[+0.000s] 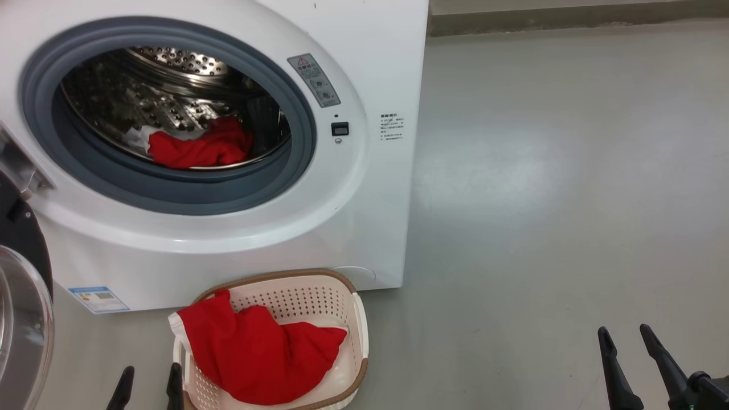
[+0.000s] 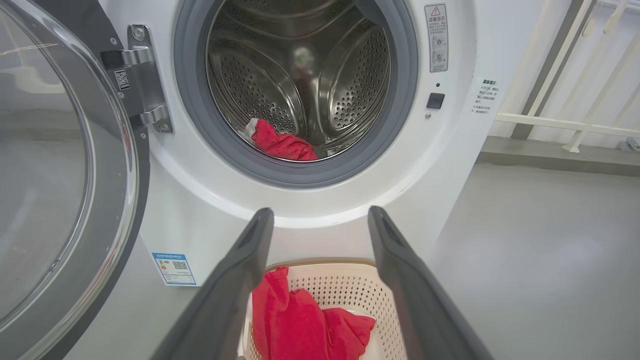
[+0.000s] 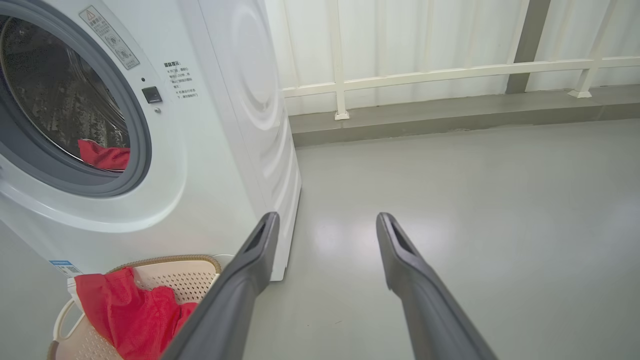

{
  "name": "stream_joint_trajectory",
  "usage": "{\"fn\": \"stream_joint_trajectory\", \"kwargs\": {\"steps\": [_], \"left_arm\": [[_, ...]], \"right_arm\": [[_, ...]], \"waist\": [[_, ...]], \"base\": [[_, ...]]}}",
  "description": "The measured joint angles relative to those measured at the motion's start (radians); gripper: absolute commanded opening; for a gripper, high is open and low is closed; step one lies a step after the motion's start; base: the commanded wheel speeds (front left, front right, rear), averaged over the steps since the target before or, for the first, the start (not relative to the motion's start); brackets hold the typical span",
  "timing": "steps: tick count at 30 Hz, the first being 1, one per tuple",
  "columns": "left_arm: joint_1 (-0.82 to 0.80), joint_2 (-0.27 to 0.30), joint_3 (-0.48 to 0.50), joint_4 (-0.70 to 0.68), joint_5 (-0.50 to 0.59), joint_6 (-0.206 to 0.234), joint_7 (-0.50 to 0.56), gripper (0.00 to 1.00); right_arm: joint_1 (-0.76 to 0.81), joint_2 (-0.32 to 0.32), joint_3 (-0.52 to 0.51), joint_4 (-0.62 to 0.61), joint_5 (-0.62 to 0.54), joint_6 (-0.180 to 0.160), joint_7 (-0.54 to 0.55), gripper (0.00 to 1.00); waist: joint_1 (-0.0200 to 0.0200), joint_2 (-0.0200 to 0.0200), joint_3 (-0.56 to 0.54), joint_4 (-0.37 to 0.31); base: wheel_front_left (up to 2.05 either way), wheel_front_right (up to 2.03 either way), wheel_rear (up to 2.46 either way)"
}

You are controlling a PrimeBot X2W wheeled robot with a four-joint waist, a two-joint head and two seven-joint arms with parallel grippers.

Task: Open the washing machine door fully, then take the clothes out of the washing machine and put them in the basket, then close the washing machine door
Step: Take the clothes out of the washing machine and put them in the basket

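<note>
The white washing machine [image 1: 364,188] stands with its door [image 2: 65,200] swung wide to the left; the glass bowl shows at the head view's left edge [image 1: 23,336]. One piece of red clothes [image 1: 199,147] lies in the steel drum [image 2: 282,145] [image 3: 102,156]. Another red garment [image 1: 256,350] fills the cream basket [image 1: 360,324] on the floor in front of the machine [image 2: 300,325] [image 3: 130,315]. My left gripper [image 1: 149,376] [image 2: 320,216] hangs open just left of and above the basket, empty. My right gripper [image 1: 623,336] [image 3: 325,220] is open over bare floor, far right.
Grey floor [image 1: 541,199] stretches to the machine's right. A low kerb and white railing [image 3: 425,75] run along the back wall. The open door takes up the space at the left of the machine.
</note>
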Motion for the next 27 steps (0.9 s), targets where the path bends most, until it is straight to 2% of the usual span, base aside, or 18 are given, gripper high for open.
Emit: {"fn": "stream_joint_trajectory", "kwargs": {"steps": [6, 13, 17, 18, 25, 27], "left_arm": [[-0.018, 0.000, -0.010, 0.010, 0.013, 0.000, 0.000, 1.00], [-0.178, 0.009, -0.054, 0.118, 0.055, 0.000, 0.000, 1.00], [-0.315, 0.020, -0.084, 0.222, 0.076, 0.000, 0.000, 1.00], [-0.391, 0.033, -0.102, 0.278, 0.084, 0.000, 0.001, 1.00], [-0.705, 0.045, -0.129, 0.447, 0.113, 0.002, 0.027, 1.00], [-0.790, 0.054, -0.134, 0.496, 0.127, 0.014, 0.031, 1.00]], "right_arm": [[-0.003, 0.000, 0.003, 0.000, 0.007, 0.000, 0.000, 1.00], [-0.028, 0.007, 0.008, 0.000, 0.008, 0.000, 0.000, 1.00], [-0.056, 0.016, 0.019, -0.002, 0.008, 0.000, 0.000, 1.00], [-0.072, 0.022, 0.025, -0.002, 0.008, 0.000, 0.000, 1.00], [-0.152, 0.035, 0.033, -0.003, 0.008, 0.000, 0.000, 1.00], [-0.177, 0.043, 0.034, -0.005, 0.008, 0.000, 0.000, 1.00]], "waist": [[0.0000, 0.0000, 0.022, 0.002], [0.0000, 0.0000, 0.067, 0.003], [-0.0001, 0.0000, 0.100, 0.003], [0.0000, 0.0000, 0.118, 0.003], [-0.0001, 0.0000, 0.207, 0.002], [0.0000, 0.0000, 0.236, 0.002]], "base": [[0.00, 0.00, 0.00], [0.00, 0.00, 0.00], [0.00, 0.00, 0.00], [0.00, 0.00, 0.00], [0.00, 0.00, 0.00], [0.00, 0.00, 0.00]]}}
